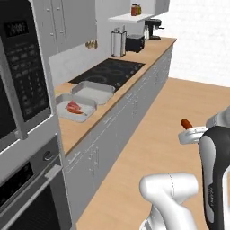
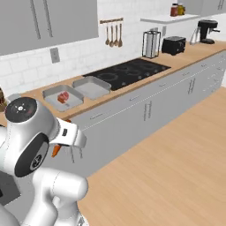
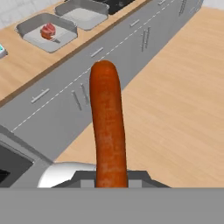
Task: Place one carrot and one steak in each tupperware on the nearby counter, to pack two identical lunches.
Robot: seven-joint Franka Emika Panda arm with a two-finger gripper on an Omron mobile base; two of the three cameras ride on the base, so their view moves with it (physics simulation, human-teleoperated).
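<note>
My gripper [image 3: 111, 181] is shut on an orange carrot [image 3: 107, 122], which sticks out lengthwise beyond the fingertips. It hangs over the wooden floor, well away from the counter [image 1: 72, 128]. In the left base view the gripper [image 1: 189, 131] holds the carrot [image 1: 186, 123] at the right. Two grey tupperware trays lie side by side on the counter. The nearer tupperware [image 1: 62, 102] holds a red steak [image 1: 73, 107]. The farther tupperware [image 1: 93, 92], next to the stovetop, looks empty. The hand view shows the tray with the steak [image 3: 48, 30] at top left and the other tupperware [image 3: 83, 12] beyond it.
A dark stovetop [image 1: 110, 72] follows the trays along the counter, then a paper-towel holder [image 1: 118, 44], toaster [image 1: 134, 43] and coffee machine [image 1: 153, 28]. A microwave and oven column [image 1: 22, 134] stands at the near left. Grey cabinet fronts [image 2: 145, 110] face open wooden floor [image 2: 176, 167].
</note>
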